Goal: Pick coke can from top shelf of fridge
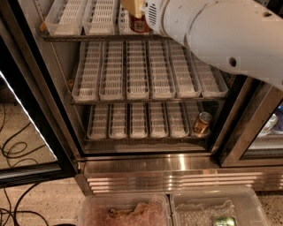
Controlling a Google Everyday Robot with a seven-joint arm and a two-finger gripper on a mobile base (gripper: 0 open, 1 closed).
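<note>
The coke can (140, 25) is red and only partly visible at the front of the top shelf (101, 38), in the middle lanes of white slotted trays. My gripper (135, 9) is at the top edge of the view, right at the can and over its upper part. My thick white arm (221, 31) reaches in from the upper right and hides the right side of the top shelf. The fridge (177, 174) stands with its door open.
A copper-gold can (202, 123) stands at the right end of the bottom rack. The black-framed glass door (31, 119) hangs open on the left. Two clear plastic bins (126, 212) sit on the floor in front, with a green can (223, 220) in the right one. Cables (17, 150) lie on the floor at left.
</note>
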